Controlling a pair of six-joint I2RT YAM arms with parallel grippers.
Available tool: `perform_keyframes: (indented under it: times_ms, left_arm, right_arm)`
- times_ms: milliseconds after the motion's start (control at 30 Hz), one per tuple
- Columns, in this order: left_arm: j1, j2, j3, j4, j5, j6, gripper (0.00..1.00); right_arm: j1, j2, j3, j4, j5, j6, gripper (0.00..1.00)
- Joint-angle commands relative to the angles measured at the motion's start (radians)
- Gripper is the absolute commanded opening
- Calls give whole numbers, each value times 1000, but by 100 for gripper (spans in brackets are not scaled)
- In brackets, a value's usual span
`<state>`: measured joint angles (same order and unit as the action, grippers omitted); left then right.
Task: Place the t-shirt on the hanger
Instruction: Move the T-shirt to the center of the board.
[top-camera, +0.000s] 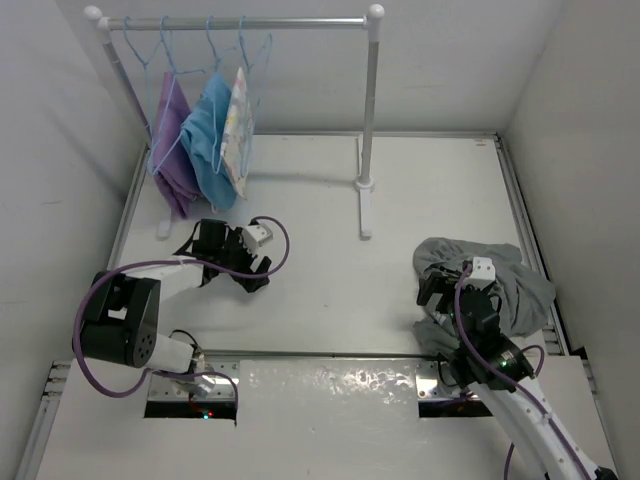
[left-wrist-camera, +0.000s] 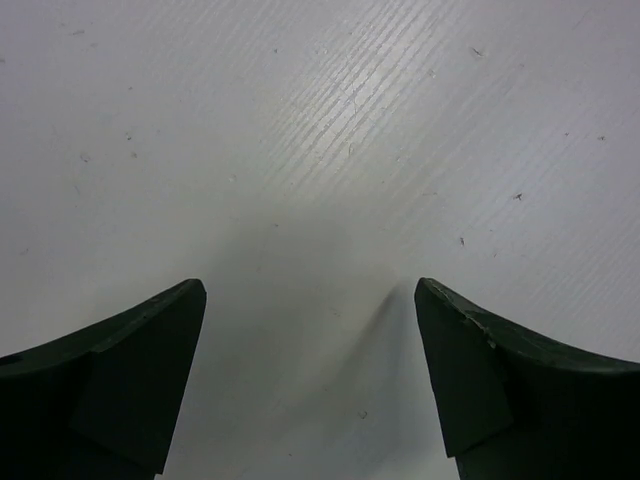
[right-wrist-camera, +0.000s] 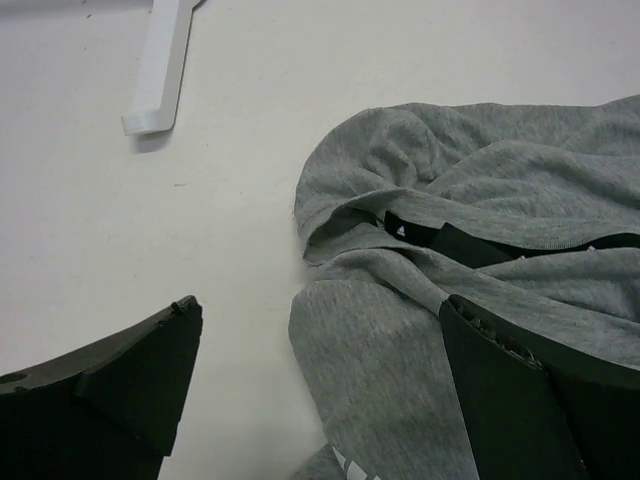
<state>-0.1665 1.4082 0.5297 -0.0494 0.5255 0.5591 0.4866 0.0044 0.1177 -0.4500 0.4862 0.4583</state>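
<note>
The grey t-shirt lies crumpled on the table at the right. In the right wrist view the t-shirt shows its collar, a black neck label and a bit of white print. My right gripper is open over the shirt's left edge; in its wrist view the right gripper straddles that edge, holding nothing. My left gripper is open and empty, low over bare table left of centre; its wrist view shows only table. Light-blue wire hangers hang on the rail; I cannot tell which one is bare.
A white clothes rack stands at the back, its foot on the table near the shirt. Purple, blue and white patterned garments hang at its left end. Walls close in on both sides.
</note>
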Motion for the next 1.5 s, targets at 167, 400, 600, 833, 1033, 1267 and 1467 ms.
perform_keyframes:
  times_ms: [167, 400, 600, 833, 1033, 1267, 1467]
  left_arm:
    - [12, -21, 6, -1, 43, 36, 85]
    - [10, -107, 9, -133, 94, 166, 98]
    - [4, -233, 39, -234, 30, 188, 98]
    - [1, -331, 75, -322, 25, 193, 98]
    - [1, -316, 128, -357, 34, 174, 98]
    - [-1, -299, 199, -437, 110, 206, 98]
    - [-2, -301, 193, -493, 139, 281, 98]
  right_arm:
    - [-2, 64, 22, 11, 55, 42, 99]
    - [-3, 443, 140, -84, 315, 163, 99]
    - [-17, 894, 258, 81, 146, 30, 95]
    - [-22, 1187, 422, 119, 92, -125, 23]
    - [380, 1275, 607, 209, -213, -335, 0]
    - [754, 1521, 962, 163, -304, -515, 27]
    - [762, 1556, 947, 157, -222, -423, 98]
